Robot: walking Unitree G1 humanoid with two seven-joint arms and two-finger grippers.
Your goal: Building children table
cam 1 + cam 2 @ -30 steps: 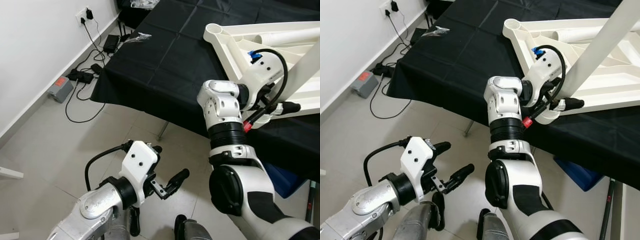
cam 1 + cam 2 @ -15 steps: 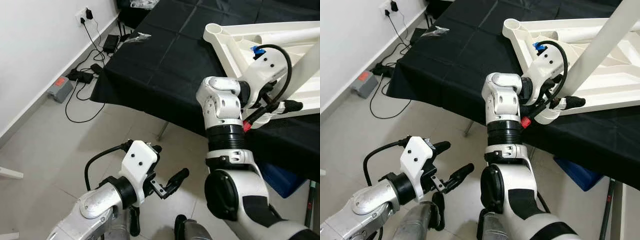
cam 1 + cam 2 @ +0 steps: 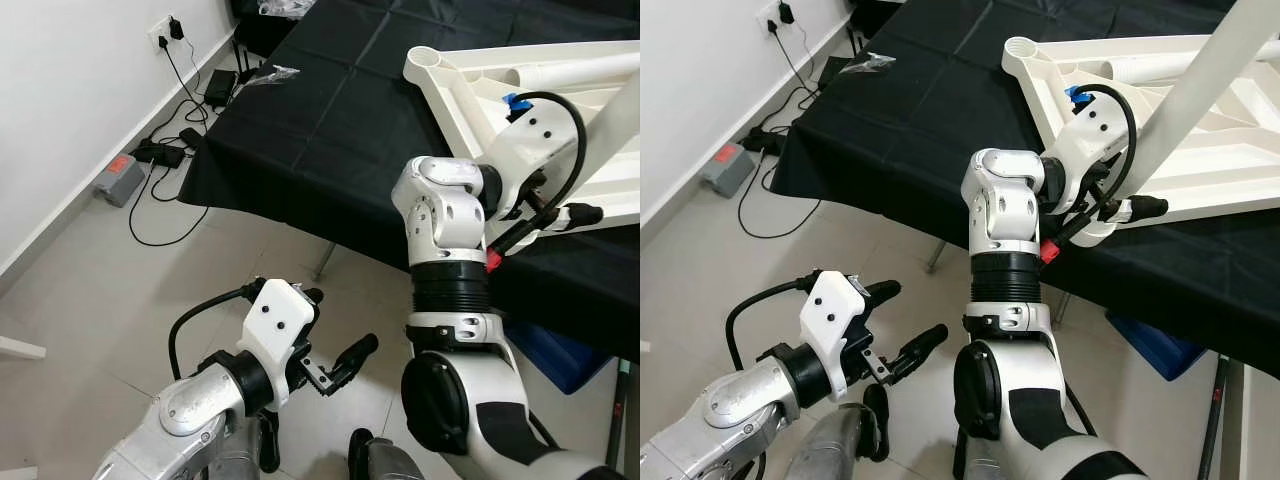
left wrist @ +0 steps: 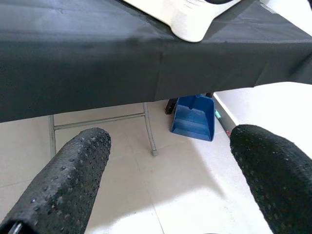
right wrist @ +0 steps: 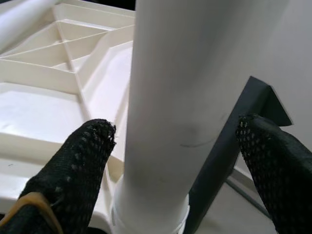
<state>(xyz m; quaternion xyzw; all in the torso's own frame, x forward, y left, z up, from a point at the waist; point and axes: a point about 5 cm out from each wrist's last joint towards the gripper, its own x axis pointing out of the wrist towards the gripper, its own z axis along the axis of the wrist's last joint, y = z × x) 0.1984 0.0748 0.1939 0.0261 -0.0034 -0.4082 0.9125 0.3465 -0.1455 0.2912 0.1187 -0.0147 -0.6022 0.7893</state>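
Left eye view: the worktop (image 3: 330, 120) under its black cloth runs off to the far right, and the white upturned tabletop (image 3: 470, 85) lies on its right part, ribbed underside up. The right gripper (image 3: 560, 205) is up at the near edge of that tabletop, by the white leg (image 3: 610, 120) that rises from it. Low on the left, the left gripper (image 3: 335, 335) hangs over the tiled floor (image 3: 120, 290), jaws spread, holding nothing. By the far-left wall, cables (image 3: 170, 150) and a grey box (image 3: 122, 178) lie on the floor.

Right eye view: same scene; the leg slants up and out of the top right corner, with the right gripper's black fingers (image 3: 1145, 207) at its base. A small clear bag (image 3: 868, 62) rests on the worktop's far left corner.

Left wrist view: two black fingers (image 4: 68, 180) stand well apart, floor between them. Beyond, the cloth edge, a metal frame and a blue dustpan (image 4: 192, 119) under the worktop.

Right wrist view: the jaws are spread either side of the white leg, one finger (image 5: 78, 170) close beside it, the other apart from it. The leg stands in a socket of the ribbed tabletop.
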